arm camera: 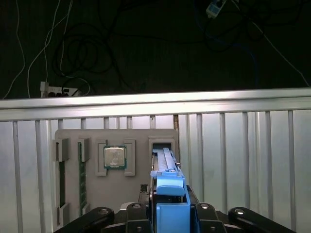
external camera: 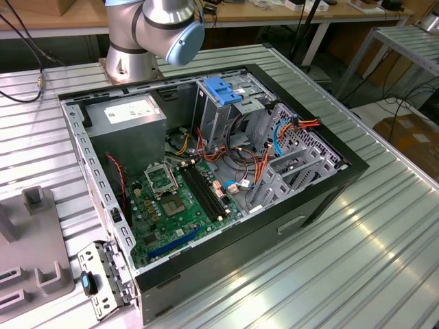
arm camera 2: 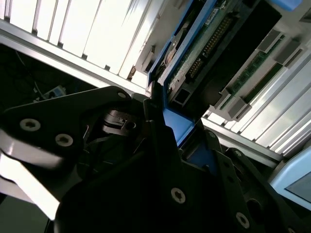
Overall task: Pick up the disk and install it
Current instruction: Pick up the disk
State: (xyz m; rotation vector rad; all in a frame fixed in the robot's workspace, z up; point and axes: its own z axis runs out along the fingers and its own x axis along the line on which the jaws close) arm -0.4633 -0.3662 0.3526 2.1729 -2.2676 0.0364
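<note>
The disk [arm camera: 169, 194], a flat drive in a bright blue carrier, is seen end-on between the black fingers [arm camera: 137, 213] of my gripper [arm camera: 170, 216], which is shut on it. The second wrist view shows the disk [arm camera 2: 194, 63] from the side, with its green circuit board and blue rail running out of the gripper [arm camera 2: 165, 121]. Far below the held disk lies the grey parts tray [arm camera: 138, 136], with a chip [arm camera: 115, 158] and a memory stick [arm camera: 82, 174] in its pockets.
The open computer case [external camera: 329, 199] lies on the slatted metal table [external camera: 357, 274], with a motherboard [external camera: 178, 199], a grey box with a white label [external camera: 127, 113], and a metal cage topped by a blue latch [external camera: 223, 89]. The arm's base [external camera: 130, 62] stands behind the case. The parts tray [external camera: 34, 253] lies at the exterior view's left.
</note>
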